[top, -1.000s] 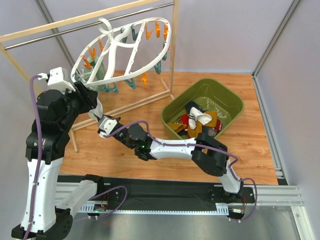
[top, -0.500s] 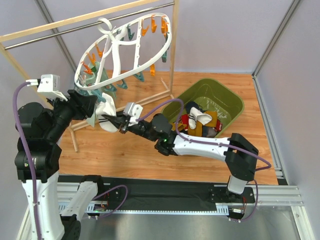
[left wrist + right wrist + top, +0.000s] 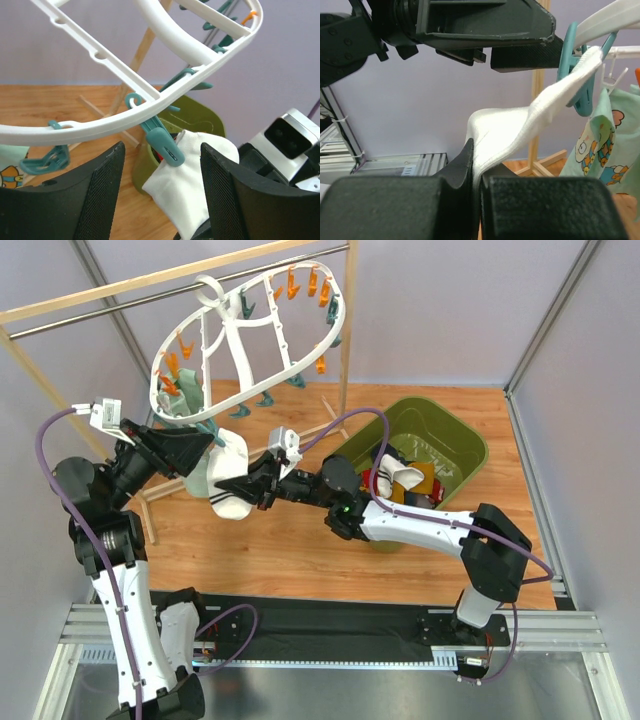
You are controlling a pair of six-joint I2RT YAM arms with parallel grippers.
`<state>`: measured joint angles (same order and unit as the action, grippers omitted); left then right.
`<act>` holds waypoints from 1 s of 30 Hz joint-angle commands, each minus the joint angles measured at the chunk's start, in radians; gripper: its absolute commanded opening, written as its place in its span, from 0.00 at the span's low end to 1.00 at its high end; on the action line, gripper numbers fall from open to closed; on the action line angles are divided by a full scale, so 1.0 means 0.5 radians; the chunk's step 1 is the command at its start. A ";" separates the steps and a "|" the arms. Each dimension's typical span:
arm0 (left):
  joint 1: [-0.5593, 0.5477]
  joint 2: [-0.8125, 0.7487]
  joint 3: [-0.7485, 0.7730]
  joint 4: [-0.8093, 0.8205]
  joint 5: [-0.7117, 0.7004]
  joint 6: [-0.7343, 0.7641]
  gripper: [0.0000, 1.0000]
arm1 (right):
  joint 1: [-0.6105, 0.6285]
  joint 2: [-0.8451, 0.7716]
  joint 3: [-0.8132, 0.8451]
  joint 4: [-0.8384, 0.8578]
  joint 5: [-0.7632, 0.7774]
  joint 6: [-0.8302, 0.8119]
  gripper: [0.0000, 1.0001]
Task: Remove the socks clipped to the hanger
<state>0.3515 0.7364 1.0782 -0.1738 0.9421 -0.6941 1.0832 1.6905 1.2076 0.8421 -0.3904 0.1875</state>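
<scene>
Right claw: we are pinching the soft white sock with dark stripes (image 3: 222,485) tight in our right gripper (image 3: 476,161).
Left claw: our left gripper (image 3: 162,150) is waiting with its fingers apart, one on each side of the teal plastic clip (image 3: 167,147), not squeezing it.
Where the sock is: it is hanging from that clip, under the near left rim of the big white plastic oval hanger (image 3: 322,335).
What could go wrong: if we are pulling while the clip is biting, the sock may stretch or slip out of our pinch.
Another worry: the hanger is tilting on the metal rod (image 3: 150,281), so a hard tug may swing it or lift its hook off.
Also: the mint green printed cloth (image 3: 600,135) is hanging just beside, and we may bump it.
</scene>
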 commanded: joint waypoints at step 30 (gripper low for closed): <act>0.052 -0.350 -0.764 0.900 0.199 -0.524 0.68 | -0.080 -0.224 0.067 -0.540 -0.060 0.048 0.04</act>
<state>0.3687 0.5774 0.6975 0.2440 1.0229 -0.9779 1.0439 1.6295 1.2037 0.5823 -0.3817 0.2310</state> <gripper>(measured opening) 0.683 0.037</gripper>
